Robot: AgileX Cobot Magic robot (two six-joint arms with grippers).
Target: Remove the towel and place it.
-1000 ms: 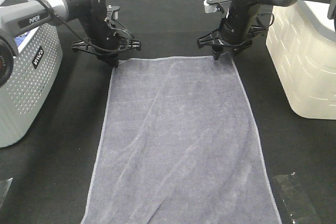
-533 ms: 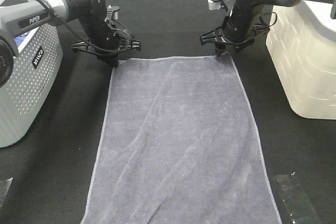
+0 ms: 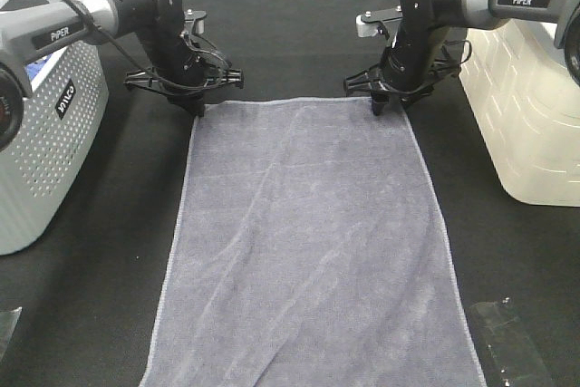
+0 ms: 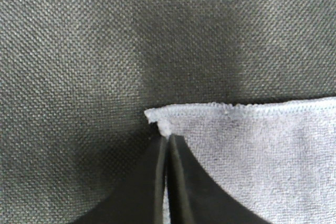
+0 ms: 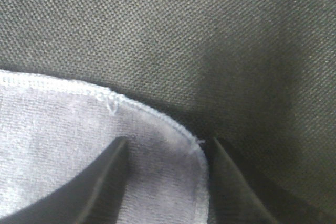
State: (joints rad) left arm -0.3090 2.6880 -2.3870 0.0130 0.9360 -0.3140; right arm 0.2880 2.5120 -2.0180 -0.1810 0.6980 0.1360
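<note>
The slate grey-blue towel [image 3: 308, 242] lies spread flat on the black table cover, its long side running from the far edge toward the front. My left gripper [image 3: 197, 108] is down at the towel's far left corner. In the left wrist view its fingers [image 4: 181, 182] are pressed together, with the hemmed corner [image 4: 157, 119] pinched at their tips. My right gripper [image 3: 379, 104] stands at the far right corner. Its fingers [image 5: 105, 177] are apart, and the towel corner [image 5: 173, 145] lies loose between them.
A grey perforated basket [image 3: 45, 151] stands at the left edge and a white basket [image 3: 526, 115] at the right edge. Clear plastic pieces lie at the front right [image 3: 507, 351] and the front left [image 3: 7, 328].
The right gripper came down a little onto the towel's corner, its jaws a bit narrower. The left gripper and the towel have stayed put.
</note>
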